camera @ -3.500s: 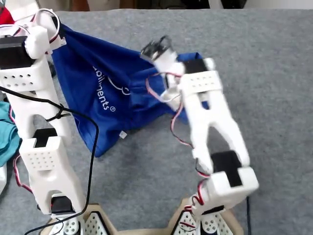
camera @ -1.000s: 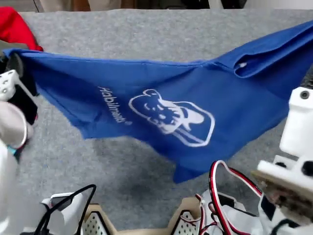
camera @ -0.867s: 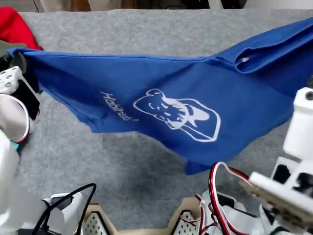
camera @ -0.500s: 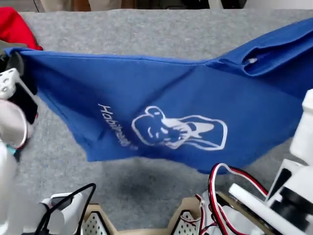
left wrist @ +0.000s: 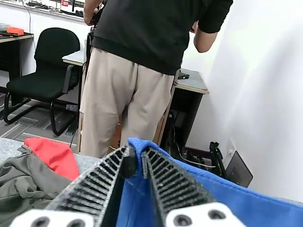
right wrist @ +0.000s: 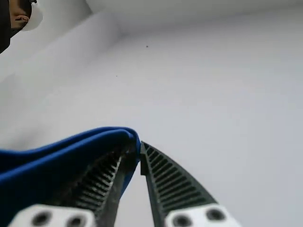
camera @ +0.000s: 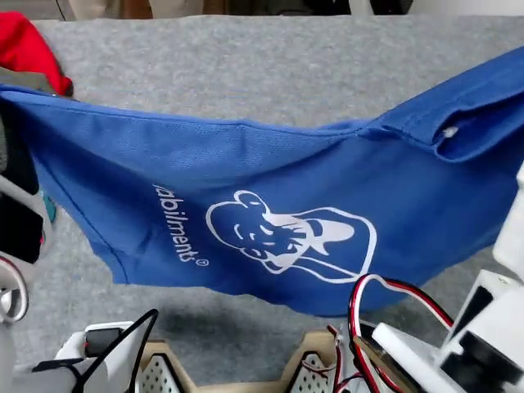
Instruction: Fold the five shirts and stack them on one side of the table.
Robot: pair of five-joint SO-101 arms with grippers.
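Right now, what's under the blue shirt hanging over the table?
Below the lower hem of the blue shirt, bare grey table shows. The stretch of table beneath the spread cloth is covered, so anything lying there cannot be seen.

We see a table covered in grey felt-like fabric (camera: 270, 74). At its far left corner lies a crumpled red cloth garment (camera: 29, 45), touching a rumpled dark grey garment (left wrist: 23, 184). A sliver of teal cloth (camera: 51, 209) shows at the left edge.
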